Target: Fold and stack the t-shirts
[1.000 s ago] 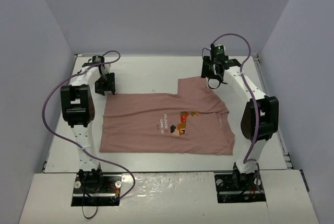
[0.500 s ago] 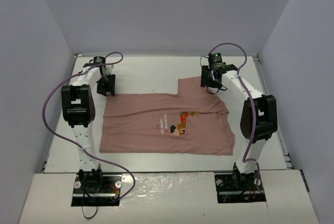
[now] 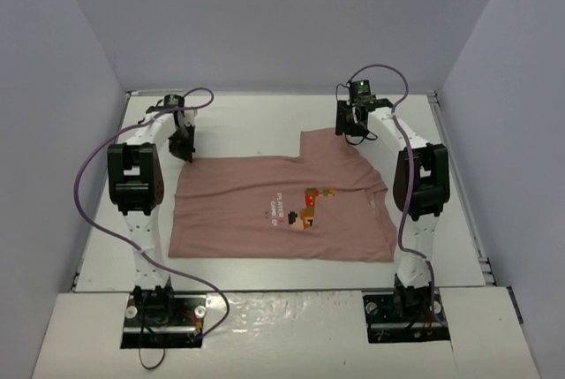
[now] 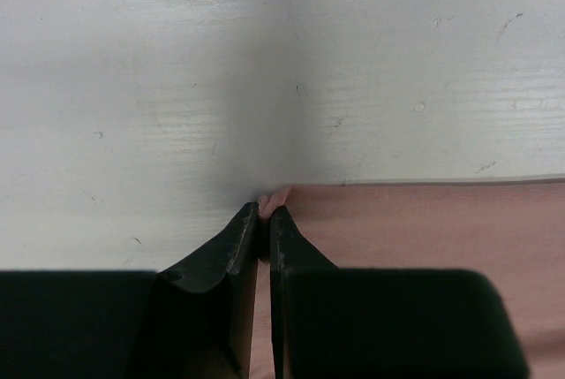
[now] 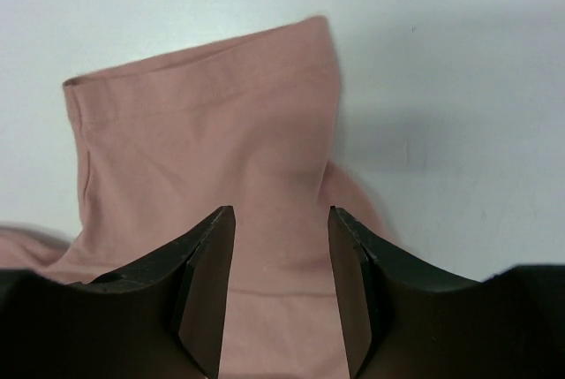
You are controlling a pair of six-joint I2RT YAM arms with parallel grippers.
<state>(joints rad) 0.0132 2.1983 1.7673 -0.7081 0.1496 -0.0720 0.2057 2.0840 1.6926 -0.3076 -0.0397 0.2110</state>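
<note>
Top view: the t-shirt point(image 3: 265, 198) is spread flat on the table point(image 3: 256, 118), print point(image 3: 309, 207) up, between your 2 arms. It lies sideways, with 1 sleeve point(image 3: 327, 145) sticking out toward the far edge. Your left gripper point(image 3: 183, 146) is down at the far-left corner of the cloth. Your right gripper point(image 3: 353, 128) is over the far end of that sleeve. You can't read either jaw state from here.

Left wrist view: the jaws are pinched together with a small nub of pink fabric between the tips, so you are gripping the shirt's corner point(image 4: 272, 197). The shirt's side edge runs off right, flat on the table. Only a small bite of cloth shows, so judge the hold as thin.

Right wrist view: the jaws stand apart, holding nothing, with the sleeve lying under and ahead of the gap. The sleeve's cuff edge is at its far side. You can't tell whether the tips touch the cloth.

Handling, as a judgement: it is light, limp cotton. It will sag, drag and wrinkle, but won't slip much or break. Take it at edges and corners and pinch deep. For the sleeve, grab near its far end so it lifts as 1 flap. Lift both sides together or the body will skew.
</note>
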